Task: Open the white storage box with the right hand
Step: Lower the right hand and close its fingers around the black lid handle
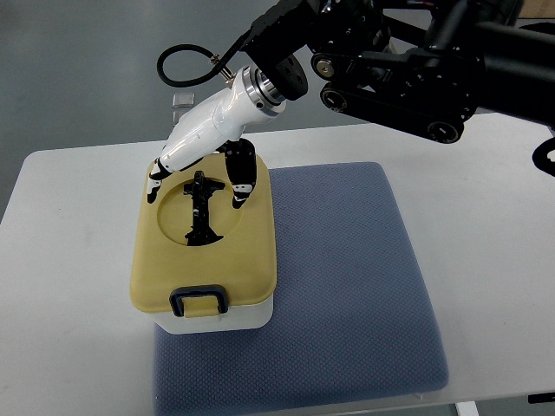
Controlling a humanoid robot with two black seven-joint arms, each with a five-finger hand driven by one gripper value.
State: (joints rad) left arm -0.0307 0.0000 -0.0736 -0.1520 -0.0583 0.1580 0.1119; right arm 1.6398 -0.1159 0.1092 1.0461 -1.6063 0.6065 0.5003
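The white storage box [217,314] stands on the left part of a blue-grey mat. It has a tan lid [251,251], shut. A black folding handle [202,212] lies in the lid's round recess, and a dark latch [199,300] sits at the front edge. My right hand [198,184] reaches in from the upper right on a white forearm [208,126] and hovers over the lid's far end. Its fingers [240,182] are spread on either side of the handle's far end and grip nothing. The left arm does not show.
The blue-grey mat [347,277] covers the middle of the white table [69,260]. The black arm linkage [408,78] and a cable loop [186,65] hang over the table's far edge. Small pale squares [185,101] lie on the floor beyond.
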